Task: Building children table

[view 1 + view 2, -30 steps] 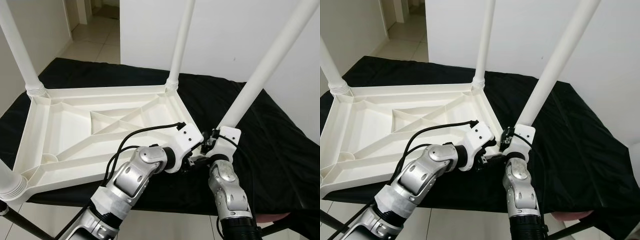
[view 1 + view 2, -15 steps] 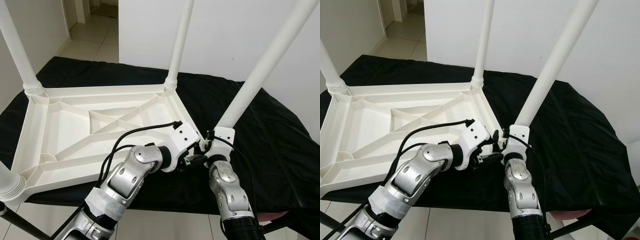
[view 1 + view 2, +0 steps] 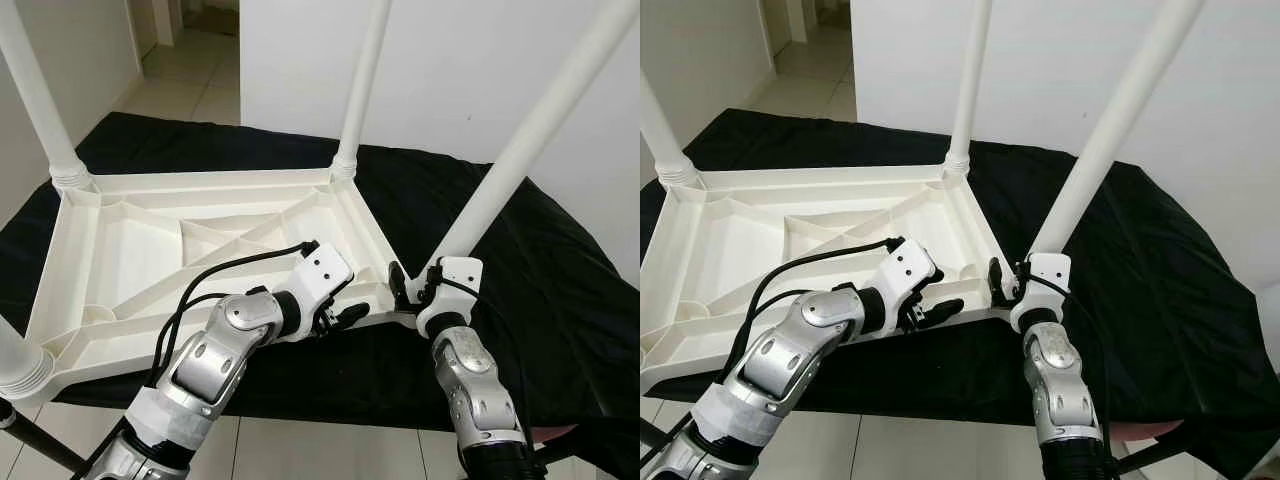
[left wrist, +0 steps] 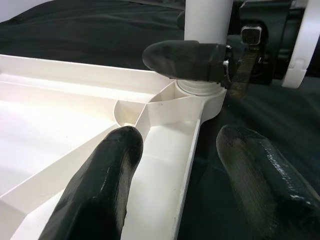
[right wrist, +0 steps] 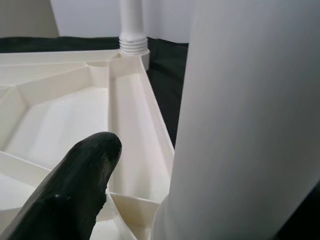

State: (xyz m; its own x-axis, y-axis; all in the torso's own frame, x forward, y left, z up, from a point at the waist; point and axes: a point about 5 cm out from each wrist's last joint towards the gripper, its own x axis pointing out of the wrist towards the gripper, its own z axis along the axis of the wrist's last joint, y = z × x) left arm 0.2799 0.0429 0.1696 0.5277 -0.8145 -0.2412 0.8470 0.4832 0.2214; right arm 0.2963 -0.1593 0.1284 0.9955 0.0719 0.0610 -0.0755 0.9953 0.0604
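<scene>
The right gripper (image 3: 1002,283) is open around the near-right leg (image 3: 1110,130) just above its socket; the left gripper (image 3: 345,315) sits released, straddling the tabletop (image 3: 130,265) rim. If that leg is only part-seated (it leans), it could tip out or drag the tabletop off the black cloth's (image 3: 540,260) near edge.

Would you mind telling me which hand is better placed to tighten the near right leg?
Probably the right hand: it sits at the base of that leg, while the open left hand straddles the tabletop's rim beside it.
</scene>
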